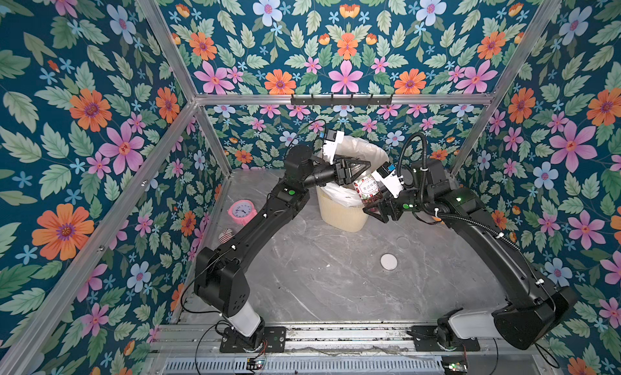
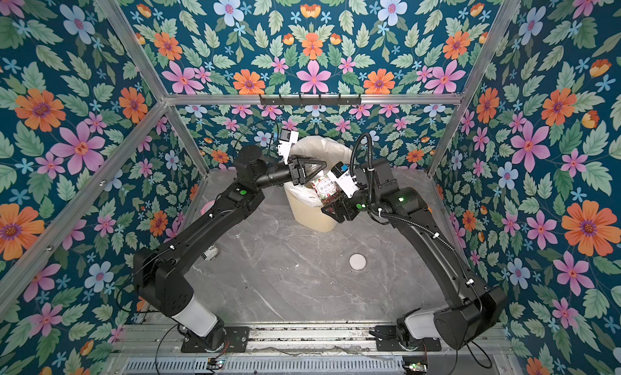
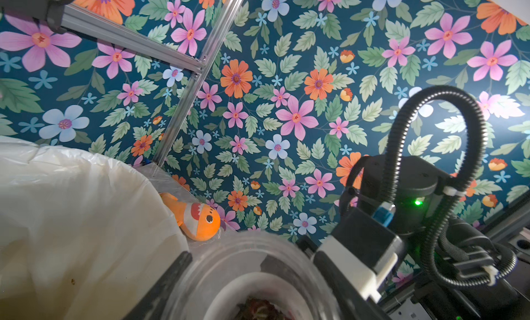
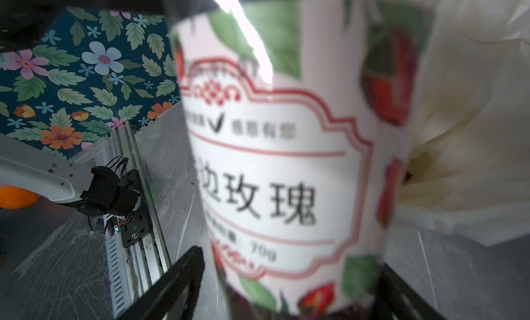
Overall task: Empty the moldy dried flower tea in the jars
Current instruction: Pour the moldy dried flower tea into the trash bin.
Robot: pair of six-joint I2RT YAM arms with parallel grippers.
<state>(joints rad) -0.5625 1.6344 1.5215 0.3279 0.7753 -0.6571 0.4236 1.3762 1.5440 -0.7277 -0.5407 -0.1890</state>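
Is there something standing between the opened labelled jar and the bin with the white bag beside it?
Nothing visible does. The jar is lidless and right at the bin's near rim. The left gripper has its fingers either side of the mouth, not over it.

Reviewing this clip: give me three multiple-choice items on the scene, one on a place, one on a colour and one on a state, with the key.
1. Where does the white lid lie?
A on a shelf; B on the table; C in a drawer.
2. What colour is the clock?
A blue; B black; C pink.
3. How is the labelled jar?
A open, with tea inside; B capped; C empty.

Key:
B, the lid lies flat on the bare table in both top views.
C, the clock's case is pink.
A, the left wrist view looks through the jar's open mouth onto the tea.
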